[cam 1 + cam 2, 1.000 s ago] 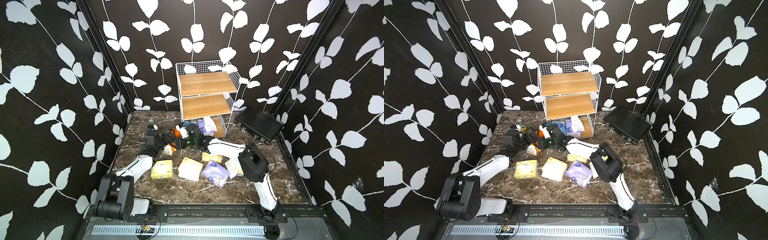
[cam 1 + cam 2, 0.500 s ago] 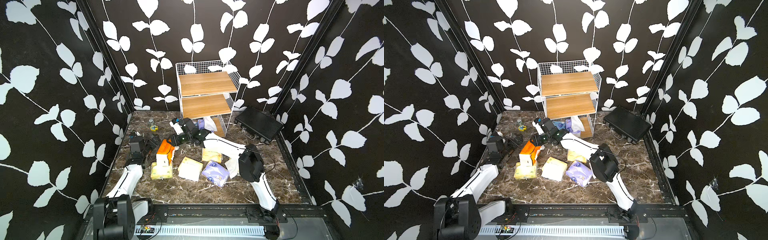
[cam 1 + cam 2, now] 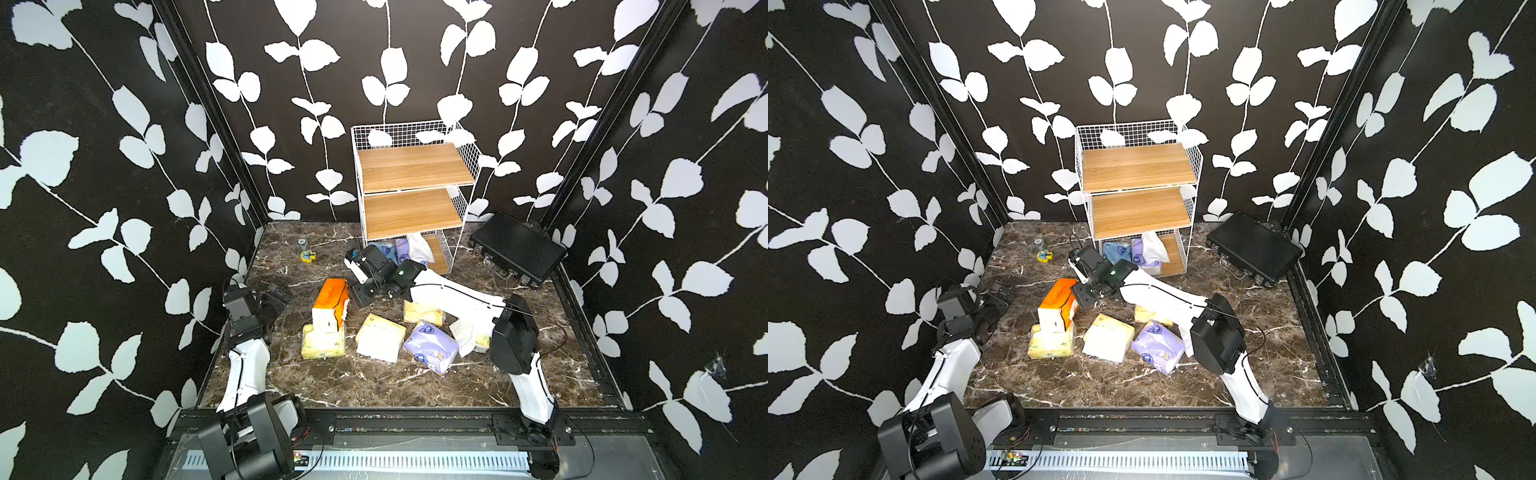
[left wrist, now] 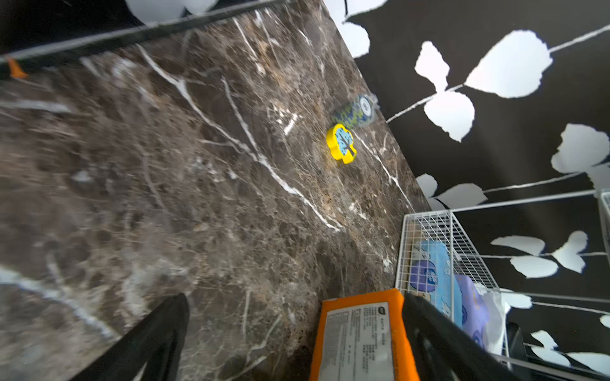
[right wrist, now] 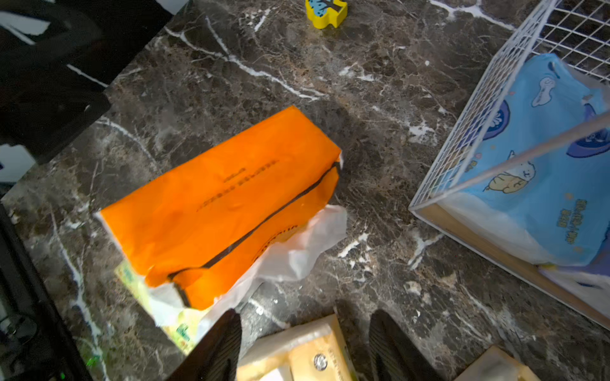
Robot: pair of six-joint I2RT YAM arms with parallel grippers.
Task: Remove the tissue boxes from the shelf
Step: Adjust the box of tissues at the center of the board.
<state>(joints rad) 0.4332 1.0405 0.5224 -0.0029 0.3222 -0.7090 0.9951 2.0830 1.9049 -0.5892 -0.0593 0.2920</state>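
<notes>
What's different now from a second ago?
The orange box, then between both grippers by the shelf, now leans on a pale yellow pack. The left gripper, open, has drawn back toward the wall. The right gripper stayed near the shelf; the other packs did not move.

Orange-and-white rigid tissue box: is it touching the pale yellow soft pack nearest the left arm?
Touching. Both top views show the orange-and-white box with its white end resting on the pale yellow pack; the right wrist view agrees.
</notes>
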